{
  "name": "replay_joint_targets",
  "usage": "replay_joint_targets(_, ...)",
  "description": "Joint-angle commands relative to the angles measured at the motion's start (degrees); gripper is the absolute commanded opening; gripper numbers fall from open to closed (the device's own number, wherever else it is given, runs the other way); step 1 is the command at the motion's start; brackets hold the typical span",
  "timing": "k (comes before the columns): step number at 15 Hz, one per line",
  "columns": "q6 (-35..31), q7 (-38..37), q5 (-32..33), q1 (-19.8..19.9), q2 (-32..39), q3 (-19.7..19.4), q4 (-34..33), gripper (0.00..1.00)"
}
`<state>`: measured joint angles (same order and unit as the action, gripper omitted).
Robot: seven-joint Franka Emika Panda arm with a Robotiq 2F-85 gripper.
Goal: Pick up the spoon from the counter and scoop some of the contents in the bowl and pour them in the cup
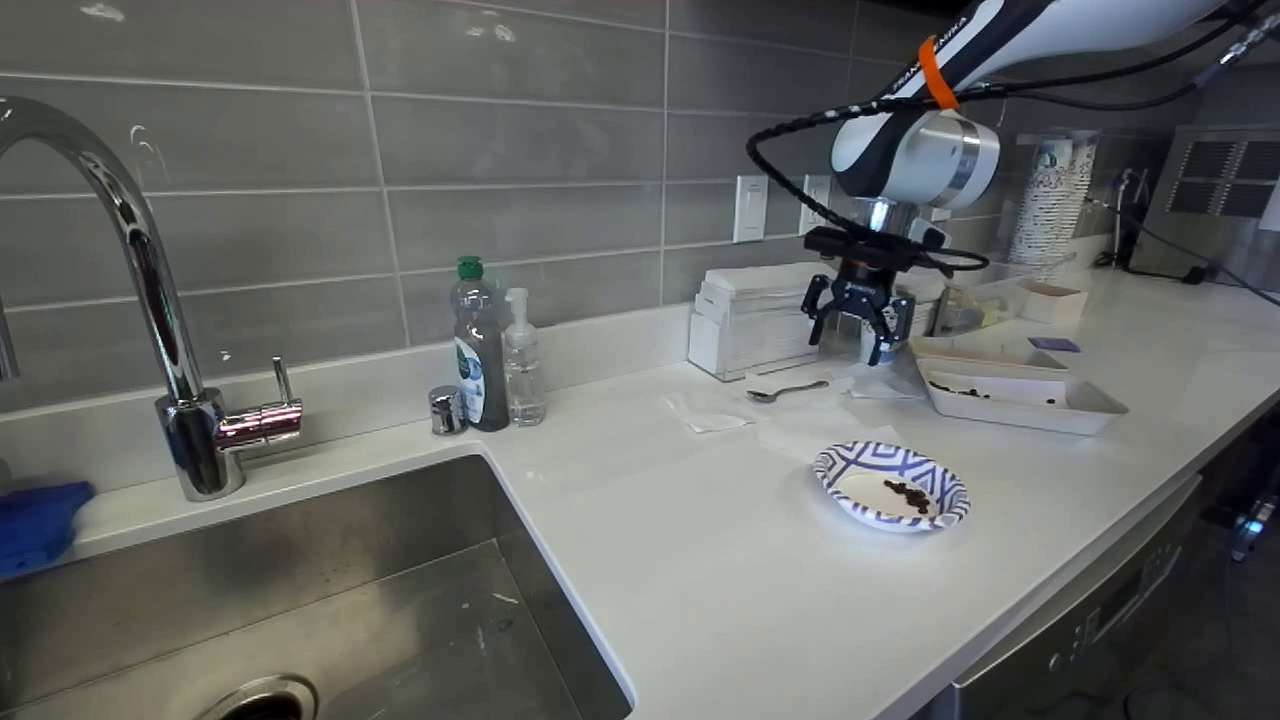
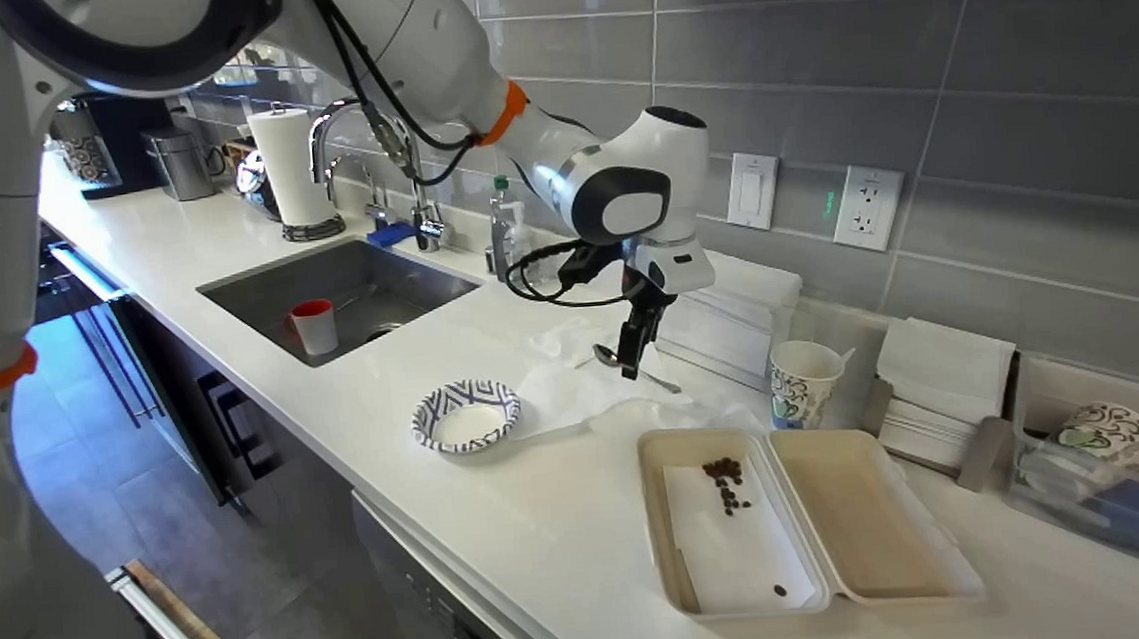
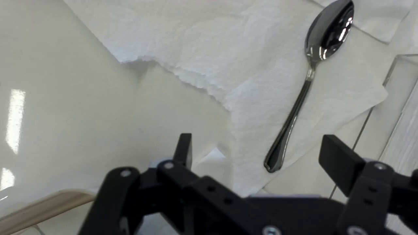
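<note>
The spoon (image 3: 291, 123) lies on white paper (image 3: 202, 39) on the worktop (image 1: 680, 560). The jaws hang above it near the handle's end, spread wide; in the wrist view that end shows between them. Between the spoon and the wall (image 1: 520, 150) stands the white box (image 1: 755, 325). Past the spoon's handle end are the cup (image 2: 801, 393) and an open tray (image 2: 704, 447) with dark bits (image 2: 723, 469). From the spoon toward the worktop's front edge sits the bowl (image 1: 868, 490), holding dark bits too.
</note>
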<state>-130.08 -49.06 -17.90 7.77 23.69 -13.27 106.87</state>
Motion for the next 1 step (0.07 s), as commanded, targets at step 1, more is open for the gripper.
replay_joint_targets(1, 0.1, -0.2, 0.3, 0.6, 0.0, 0.6, -0.1, 1.0)
